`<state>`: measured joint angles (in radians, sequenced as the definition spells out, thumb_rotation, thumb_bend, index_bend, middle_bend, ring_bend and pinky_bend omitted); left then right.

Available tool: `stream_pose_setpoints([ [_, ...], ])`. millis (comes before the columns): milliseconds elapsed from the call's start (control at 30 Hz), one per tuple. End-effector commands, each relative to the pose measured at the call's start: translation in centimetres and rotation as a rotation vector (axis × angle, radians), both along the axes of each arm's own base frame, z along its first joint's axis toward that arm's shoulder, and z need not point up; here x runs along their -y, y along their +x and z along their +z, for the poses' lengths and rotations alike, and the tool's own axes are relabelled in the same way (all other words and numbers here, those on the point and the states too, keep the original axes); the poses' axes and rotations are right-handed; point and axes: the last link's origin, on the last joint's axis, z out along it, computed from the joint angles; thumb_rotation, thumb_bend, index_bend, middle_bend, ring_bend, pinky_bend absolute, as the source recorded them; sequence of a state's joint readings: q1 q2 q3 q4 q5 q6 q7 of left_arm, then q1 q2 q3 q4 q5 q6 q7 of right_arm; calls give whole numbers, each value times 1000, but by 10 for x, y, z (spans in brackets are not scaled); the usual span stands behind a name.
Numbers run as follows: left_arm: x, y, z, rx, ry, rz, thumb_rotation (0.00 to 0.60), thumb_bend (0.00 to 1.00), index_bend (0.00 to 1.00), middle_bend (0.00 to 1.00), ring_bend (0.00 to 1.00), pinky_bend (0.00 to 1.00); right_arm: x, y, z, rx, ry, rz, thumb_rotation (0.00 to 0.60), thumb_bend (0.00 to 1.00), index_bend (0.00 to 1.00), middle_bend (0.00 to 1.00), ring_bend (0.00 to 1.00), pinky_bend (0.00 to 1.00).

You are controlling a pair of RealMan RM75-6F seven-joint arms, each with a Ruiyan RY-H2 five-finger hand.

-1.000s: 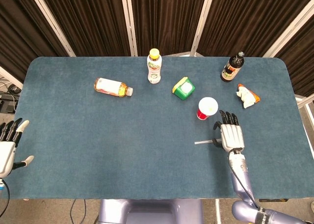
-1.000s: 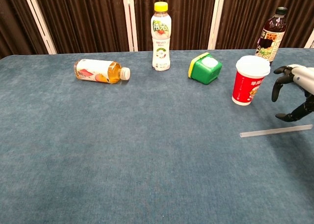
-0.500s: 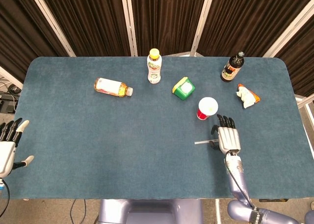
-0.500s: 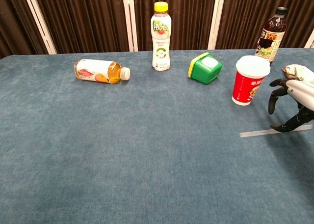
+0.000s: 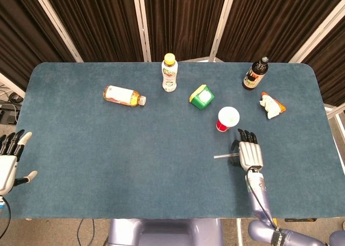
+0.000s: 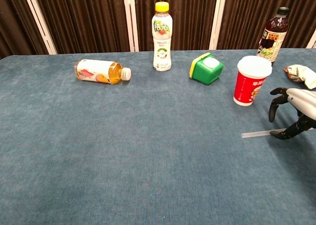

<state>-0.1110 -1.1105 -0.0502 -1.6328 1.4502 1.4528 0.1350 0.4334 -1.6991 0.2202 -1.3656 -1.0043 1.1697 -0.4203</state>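
The right hand (image 5: 250, 155) is seen low over the table (image 5: 108, 149), directly above the right end of a thin pale straw (image 5: 223, 156). The straw lies flat on the cloth, just on the near side of the red cup (image 5: 227, 119) and slightly toward the robot's right of it. Its long axis runs left to right across the table, roughly square to the direction in which the fingers point. About half of its length shows free, reaching out from under the hand toward the robot's left.

In the chest view the right hand (image 6: 294, 114) is arched, fingers (image 6: 274, 102) curled downward and apart from the thumb, whose tip sits at the straw (image 6: 257, 134). Contact of thumb and straw looks likely; a closed pinch is not seen. The hand is judged part open, with nothing held.

The cup (image 6: 253, 80) stands upright just beyond the straw, near the fingertips but apart from them. Any closing of the hand turns on the straw staying crosswise under the palm, with the cup close on the far side.

The left hand (image 5: 9, 158) is seen at the table's near left edge, far from the cup and the straw, fingers extended and spread, empty. The right hand is plainly the nearer one.
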Motion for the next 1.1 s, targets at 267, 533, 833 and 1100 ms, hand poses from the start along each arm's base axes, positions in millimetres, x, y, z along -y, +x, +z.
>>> stream_pose_setpoints([
  [267,0,0,0,1,0,1,600,44,0,0,0,0,0,0,-5,10,23,-18,600,308,511,73,0,0],
  [533,0,0,0,2,0,2,600,43,0,0,0,0,1,-1,-6,16,38,-33,600,321,511,74,0,0],
  [833,0,0,0,3,1,2,600,45,0,0,0,0,1,-3,-7,13,49,-50,600,352,510,74,0,0],
  [1100,0,0,0,4,1,1,600,44,0,0,0,0,1,-4,-10,11,57,-56,600,365,511,74,0,0],
])
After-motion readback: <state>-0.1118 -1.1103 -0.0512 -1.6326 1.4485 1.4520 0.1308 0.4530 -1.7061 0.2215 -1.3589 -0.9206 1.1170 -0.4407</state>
